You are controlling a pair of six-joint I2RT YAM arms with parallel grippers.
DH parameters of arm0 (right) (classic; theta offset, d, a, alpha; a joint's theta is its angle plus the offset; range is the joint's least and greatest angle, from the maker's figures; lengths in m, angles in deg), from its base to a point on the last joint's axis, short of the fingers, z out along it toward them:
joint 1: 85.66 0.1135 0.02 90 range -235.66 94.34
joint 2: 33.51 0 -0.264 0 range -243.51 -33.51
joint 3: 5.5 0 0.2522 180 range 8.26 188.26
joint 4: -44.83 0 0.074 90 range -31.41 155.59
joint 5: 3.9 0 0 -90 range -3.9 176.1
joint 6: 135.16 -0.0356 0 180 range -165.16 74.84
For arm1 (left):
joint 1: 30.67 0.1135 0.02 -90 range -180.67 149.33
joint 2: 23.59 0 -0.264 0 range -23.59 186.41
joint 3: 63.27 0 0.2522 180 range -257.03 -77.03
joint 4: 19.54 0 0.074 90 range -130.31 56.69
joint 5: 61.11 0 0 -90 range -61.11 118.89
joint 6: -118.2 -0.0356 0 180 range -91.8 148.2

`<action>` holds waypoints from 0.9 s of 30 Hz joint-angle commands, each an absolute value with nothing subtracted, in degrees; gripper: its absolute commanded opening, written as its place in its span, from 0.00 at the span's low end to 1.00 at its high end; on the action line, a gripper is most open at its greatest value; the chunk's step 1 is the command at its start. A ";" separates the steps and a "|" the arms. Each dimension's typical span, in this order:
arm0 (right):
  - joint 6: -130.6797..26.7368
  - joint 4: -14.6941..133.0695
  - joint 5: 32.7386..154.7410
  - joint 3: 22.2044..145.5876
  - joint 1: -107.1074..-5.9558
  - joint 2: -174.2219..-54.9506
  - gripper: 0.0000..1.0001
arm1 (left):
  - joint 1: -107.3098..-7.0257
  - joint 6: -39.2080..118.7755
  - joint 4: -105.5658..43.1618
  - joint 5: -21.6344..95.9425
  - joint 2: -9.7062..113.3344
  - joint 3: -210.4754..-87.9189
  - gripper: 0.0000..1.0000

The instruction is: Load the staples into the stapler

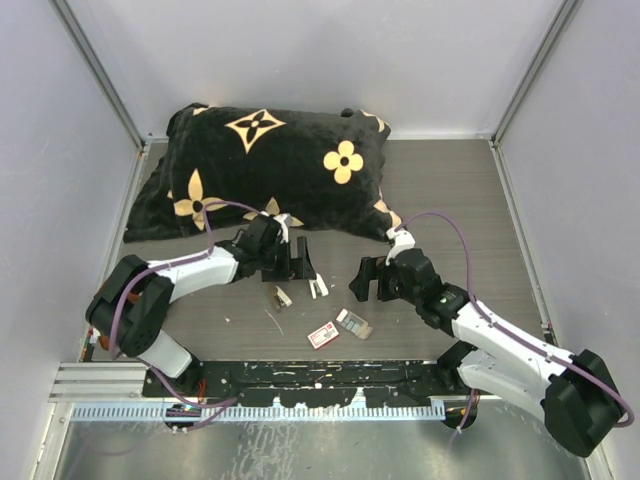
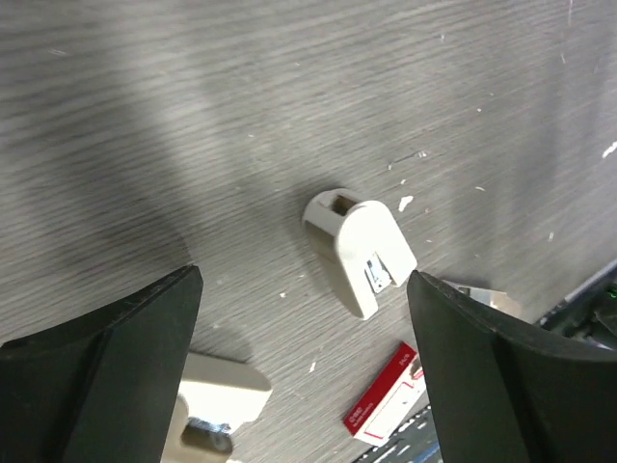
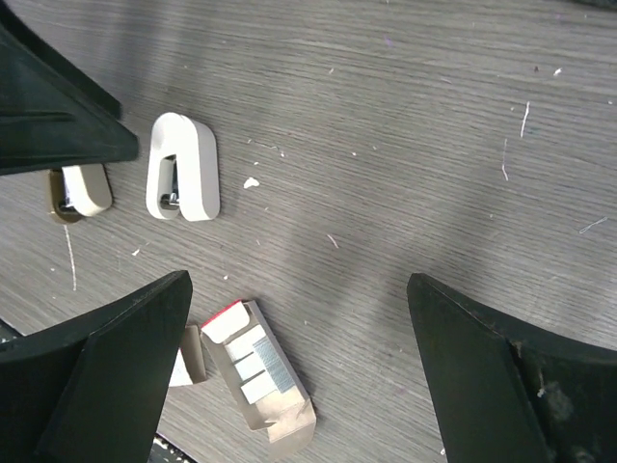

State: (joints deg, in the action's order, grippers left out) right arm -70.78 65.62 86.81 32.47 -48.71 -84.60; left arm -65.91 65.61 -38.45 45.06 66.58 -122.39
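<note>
stapler loading: both grippers empty, remaining staples in tray

left gripper: jaws are standing wide, holding nothing, hovering over the stapler, which is lying free on the table. right gripper: jaws are gaping wide too, gripping nothing, hanging over bare table just beside the tray. the remaining staples are sitting in that tray, near the stapler but apart from it; loading is looking already over. the box, red and white, is lying just beside the tray. a beige piece is lying near the stapler on its other side; what it is cannot be told. a pillow is filling the far left of the table.

risks, as judged: the stapler is looking small and light, so an off-centre pinch is likely sending it skidding or spinning. the strips are looking brittle; a hard squeeze or a tilted tray is risking breaks and spills. the two grippers are working near each other, so a clash is possible.

count: grippers, two; stapler, one; tray, one; box, one; beige piece, one; pillow, one; strips in the tray, several, exact number unclear.
</note>
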 commanded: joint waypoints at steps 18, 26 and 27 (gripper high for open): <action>-68.04 43.62 74.50 21.71 -90.19 -75.36 1.00 | -24.42 53.87 -29.35 11.00 21.93 -98.12 0.95; -59.00 24.33 67.22 11.06 -89.97 -75.76 0.99 | -26.39 49.25 -10.73 8.89 23.05 -88.38 0.96; -58.08 21.50 67.01 10.10 -89.97 -77.55 0.99 | -26.59 49.19 -8.10 8.83 25.76 -88.26 0.96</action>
State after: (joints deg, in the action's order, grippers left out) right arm -64.27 37.69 72.25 12.01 -90.13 -74.04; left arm -25.56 52.30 -25.49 12.29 20.61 -87.11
